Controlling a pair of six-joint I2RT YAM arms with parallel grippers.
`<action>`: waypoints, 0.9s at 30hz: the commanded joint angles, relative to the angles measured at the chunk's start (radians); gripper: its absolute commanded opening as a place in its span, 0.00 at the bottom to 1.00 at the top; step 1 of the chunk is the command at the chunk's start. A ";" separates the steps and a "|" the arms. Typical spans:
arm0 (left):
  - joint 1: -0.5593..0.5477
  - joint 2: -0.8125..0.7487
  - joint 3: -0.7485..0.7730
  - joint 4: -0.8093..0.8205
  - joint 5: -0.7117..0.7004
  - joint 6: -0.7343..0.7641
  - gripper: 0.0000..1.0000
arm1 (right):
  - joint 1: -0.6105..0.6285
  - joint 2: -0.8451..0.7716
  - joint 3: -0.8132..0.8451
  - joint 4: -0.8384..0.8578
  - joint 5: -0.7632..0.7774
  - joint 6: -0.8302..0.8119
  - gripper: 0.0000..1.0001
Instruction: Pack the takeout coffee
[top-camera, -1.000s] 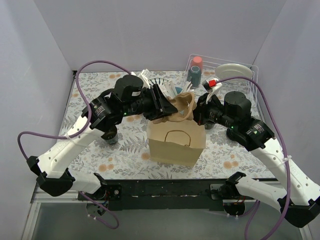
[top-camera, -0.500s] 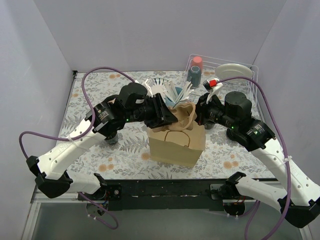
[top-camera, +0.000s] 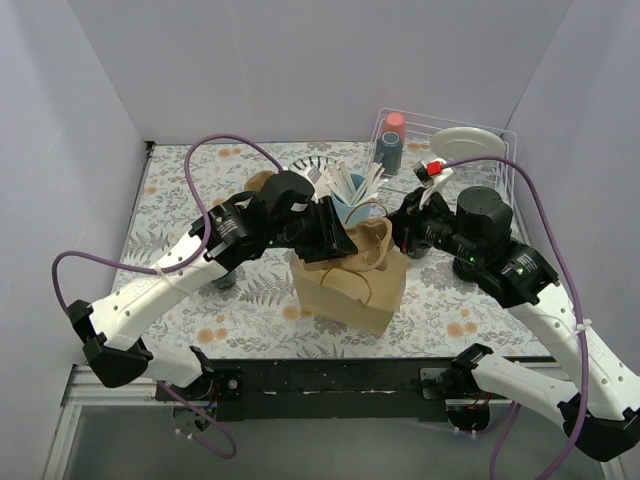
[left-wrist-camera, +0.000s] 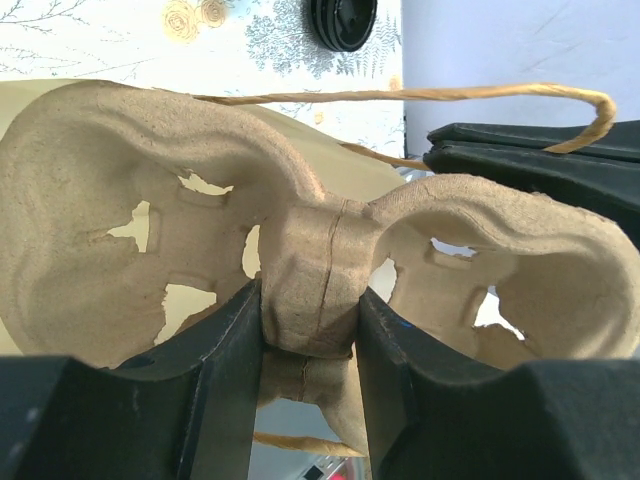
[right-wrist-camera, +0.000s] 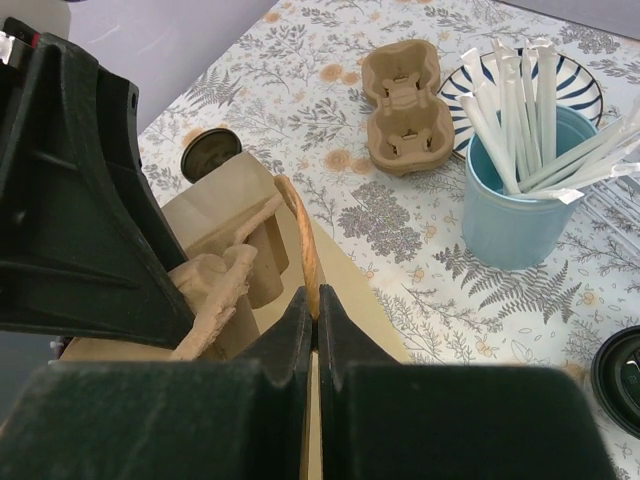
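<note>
A brown paper bag (top-camera: 352, 295) stands open at the table's middle front. My left gripper (top-camera: 338, 240) is shut on the middle bridge of a moulded cardboard cup carrier (left-wrist-camera: 310, 285) and holds it tilted in the bag's mouth, partly inside. The carrier also shows in the top view (top-camera: 365, 248) and the right wrist view (right-wrist-camera: 215, 280). My right gripper (right-wrist-camera: 315, 315) is shut on the bag's twisted paper handle (right-wrist-camera: 305, 245) at the bag's right rim. No coffee cup shows.
A second cup carrier (right-wrist-camera: 400, 105) lies beside a striped plate (right-wrist-camera: 580, 85). A blue cup of wrapped straws (top-camera: 352, 195) stands behind the bag. A wire rack (top-camera: 450, 150) with a red cup, a teal cup and a plate stands back right. Dark lids (right-wrist-camera: 205, 152) lie on the table.
My left gripper has moved down with the carrier, lowering it further into the bag. The bag has tilted and shifted a little. The right gripper keeps its hold on the handle.
</note>
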 joint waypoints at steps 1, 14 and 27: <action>-0.025 0.003 0.024 -0.030 -0.038 0.023 0.34 | -0.002 -0.019 0.004 0.023 0.005 0.013 0.02; -0.047 0.043 0.113 -0.112 -0.110 0.178 0.34 | -0.002 -0.049 -0.017 0.006 0.025 0.008 0.01; -0.108 0.104 0.153 -0.168 -0.182 0.245 0.33 | -0.004 -0.053 -0.012 -0.003 0.025 0.008 0.01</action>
